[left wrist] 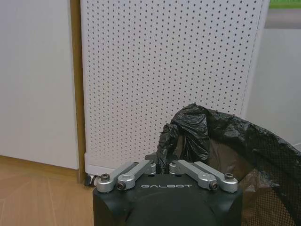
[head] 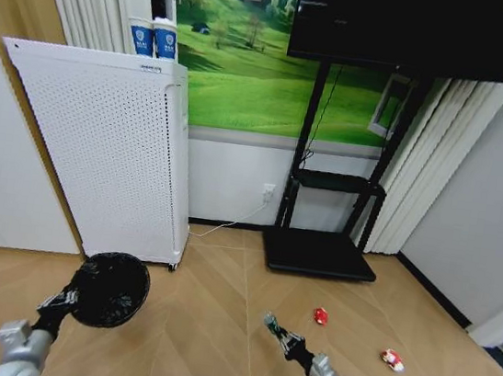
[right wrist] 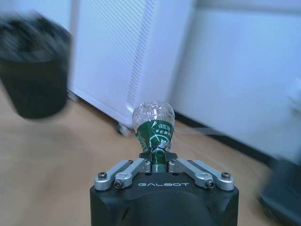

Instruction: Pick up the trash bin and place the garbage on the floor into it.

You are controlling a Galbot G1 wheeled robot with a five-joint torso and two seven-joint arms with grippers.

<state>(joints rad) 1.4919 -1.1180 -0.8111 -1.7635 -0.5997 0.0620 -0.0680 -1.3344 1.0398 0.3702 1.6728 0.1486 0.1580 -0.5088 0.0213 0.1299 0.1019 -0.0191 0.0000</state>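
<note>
Left claw (left wrist: 162,165) pinches my trash bin's (head: 108,290) bag rim; right claw (right wrist: 159,162) grips the bottle (right wrist: 154,126).

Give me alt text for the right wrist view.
The right gripper is shut on a clear plastic bottle with a green label, held above the wood floor. The black trash bin is farther off, near a white perforated appliance.

trash bin (head: 109,289) left, before appliance (head: 99,149); two scraps (head: 320,316) on floor (head: 205,330) right.
</note>
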